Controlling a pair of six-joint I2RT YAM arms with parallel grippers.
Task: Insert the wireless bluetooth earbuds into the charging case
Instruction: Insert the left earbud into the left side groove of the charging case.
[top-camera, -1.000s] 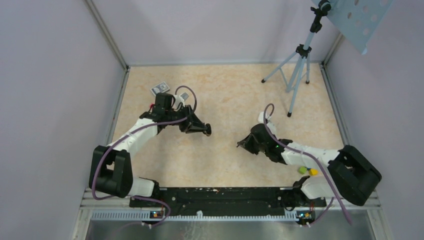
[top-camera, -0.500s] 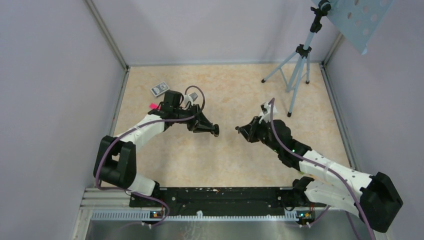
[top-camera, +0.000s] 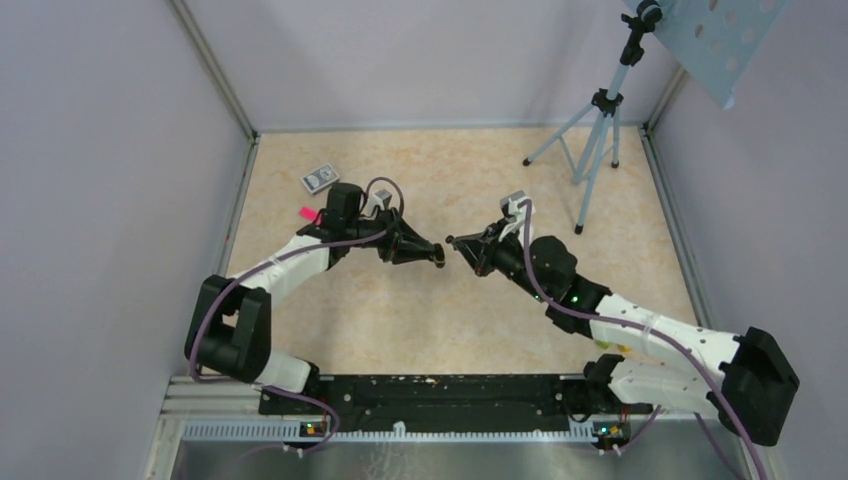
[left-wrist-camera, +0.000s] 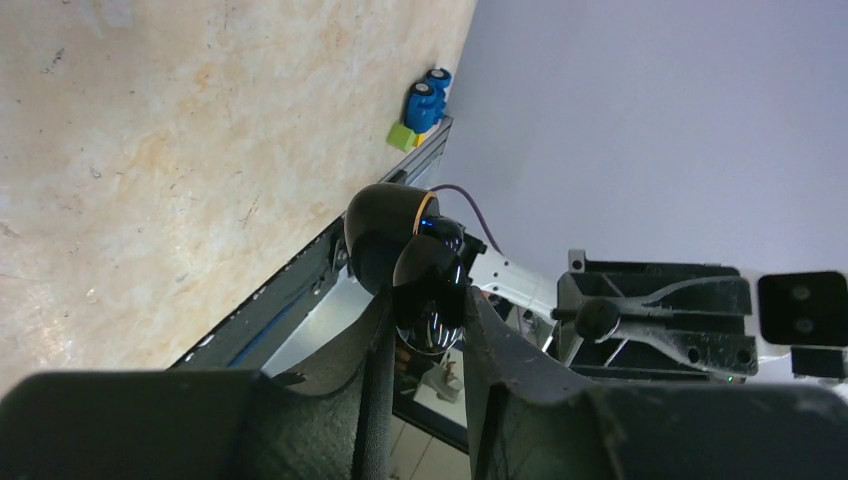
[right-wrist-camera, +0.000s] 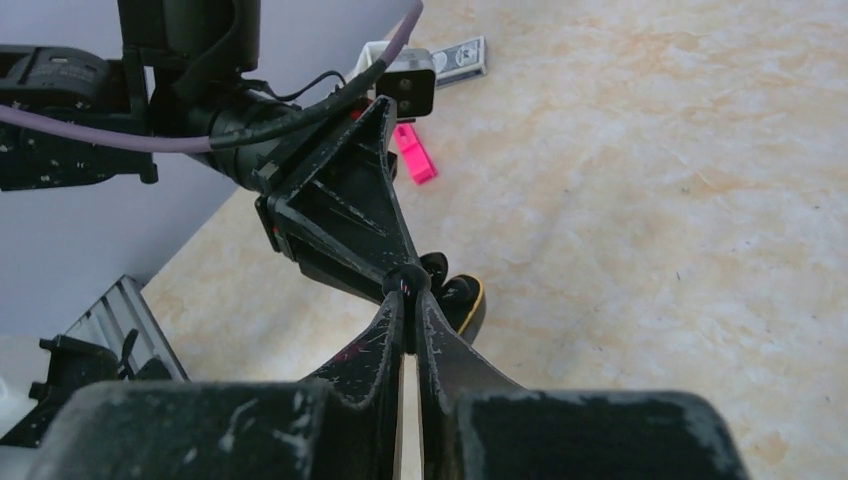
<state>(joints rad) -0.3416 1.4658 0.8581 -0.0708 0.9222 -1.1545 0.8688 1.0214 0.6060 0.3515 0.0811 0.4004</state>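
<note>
Left gripper (top-camera: 438, 258) clenched on black orange-rimmed charging case (left-wrist-camera: 405, 262), right gripper (top-camera: 451, 241) pinched closed just beside it, any earbud untellable

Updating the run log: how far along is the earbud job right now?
Done: nothing visibly; no earbuds show seated. In hand: the left tool grips a dark, gold-rimmed rounded piece, apparently the charging case; the right tool, pinched shut, has its tips close by the left tool's. Whether it carries an earbud is too small to tell. Remaining: apparently seating both earbuds.
</note>
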